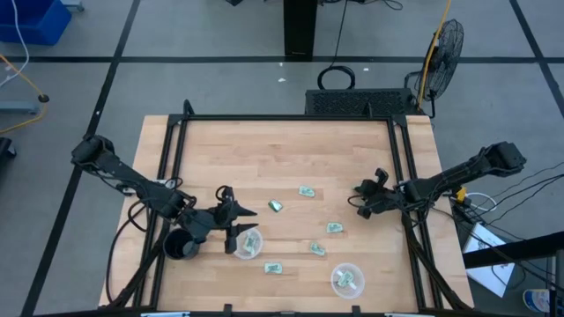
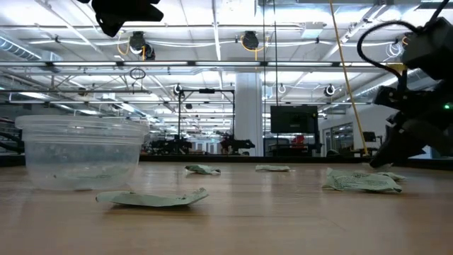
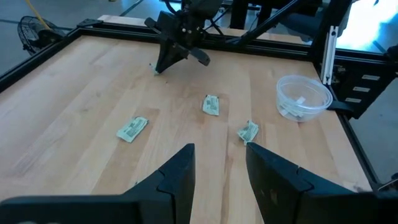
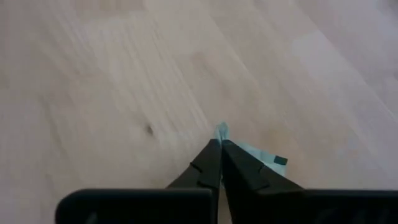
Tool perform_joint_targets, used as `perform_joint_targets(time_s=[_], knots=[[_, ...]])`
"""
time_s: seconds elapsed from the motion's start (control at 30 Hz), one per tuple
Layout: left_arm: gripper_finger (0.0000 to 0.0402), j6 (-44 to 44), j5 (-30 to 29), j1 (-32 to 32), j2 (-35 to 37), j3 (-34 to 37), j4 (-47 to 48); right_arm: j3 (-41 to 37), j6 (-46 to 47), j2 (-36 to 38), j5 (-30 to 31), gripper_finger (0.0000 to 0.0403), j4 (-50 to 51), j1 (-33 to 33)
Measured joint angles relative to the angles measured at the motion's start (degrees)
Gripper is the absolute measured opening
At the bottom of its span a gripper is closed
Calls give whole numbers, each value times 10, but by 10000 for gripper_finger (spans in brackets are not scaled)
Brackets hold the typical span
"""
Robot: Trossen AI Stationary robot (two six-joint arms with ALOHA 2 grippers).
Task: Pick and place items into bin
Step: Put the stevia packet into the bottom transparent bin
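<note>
Small pale green-and-white packets lie flat on the wooden table (image 1: 291,158): one (image 1: 306,191), another (image 1: 276,206), and more (image 1: 335,227) (image 1: 317,249) (image 1: 273,267). Two clear round cups (image 1: 247,245) (image 1: 346,278) each hold a packet. My left gripper (image 1: 238,218) hangs open beside the left-hand cup; its wrist view shows its fingers (image 3: 217,168) apart above bare wood. My right gripper (image 1: 361,201) is low over the table's right part, shut on a packet (image 4: 264,154). My right gripper (image 4: 221,149) pinches a packet between its two fingertips. A pale corner (image 4: 221,130) sticks out past the tips, and the rest (image 4: 267,155) shows beside one finger. The fingers slant down toward the table. Whether the packet is lifted clear, I cannot tell.
A black mug (image 1: 179,245) stands at the near left, beside the left arm. A black metal frame (image 1: 282,119) borders the table. Bare wood stretches across the far half. In the low view a cup (image 2: 78,152) and a packet (image 2: 152,199) lie close to the camera.
</note>
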State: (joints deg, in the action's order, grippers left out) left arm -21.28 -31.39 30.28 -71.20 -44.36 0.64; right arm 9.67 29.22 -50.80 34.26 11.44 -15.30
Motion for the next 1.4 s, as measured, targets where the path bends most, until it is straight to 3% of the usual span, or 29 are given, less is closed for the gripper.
perform_joint_targets(time_s=[0.17, 0.33, 0.5, 0.67, 0.8, 0.87, 1.0, 1.17, 1.4], knots=[[150, 0, 0, 0, 0, 0, -1, 0, -51, 0, -48, 1, -141, -19], [150, 0, 0, 0, 0, 0, -1, 42, -131, 0, -44, 1, -256, -82], [150, 0, 0, 0, 0, 0, -1, 135, -150, -31, -36, 1, -248, -192], [150, 0, 0, 0, 0, 0, -3, 234, -149, -131, 35, 0, -221, -296], [150, 0, 0, 0, 0, 0, -4, 327, -110, -233, 22, 0, -153, -340], [150, -1, 0, 0, 0, 0, -4, 361, -87, -278, -17, 0, -126, -354], [150, -2, 1, 0, 0, 0, -4, 382, -19, -350, -87, 0, -139, -375], [150, 0, 5, 0, 0, 0, -4, 384, 95, -404, -121, 0, -131, -391], [150, -1, 10, 0, 0, 0, -4, 384, 121, -415, -121, 10, -95, -396]])
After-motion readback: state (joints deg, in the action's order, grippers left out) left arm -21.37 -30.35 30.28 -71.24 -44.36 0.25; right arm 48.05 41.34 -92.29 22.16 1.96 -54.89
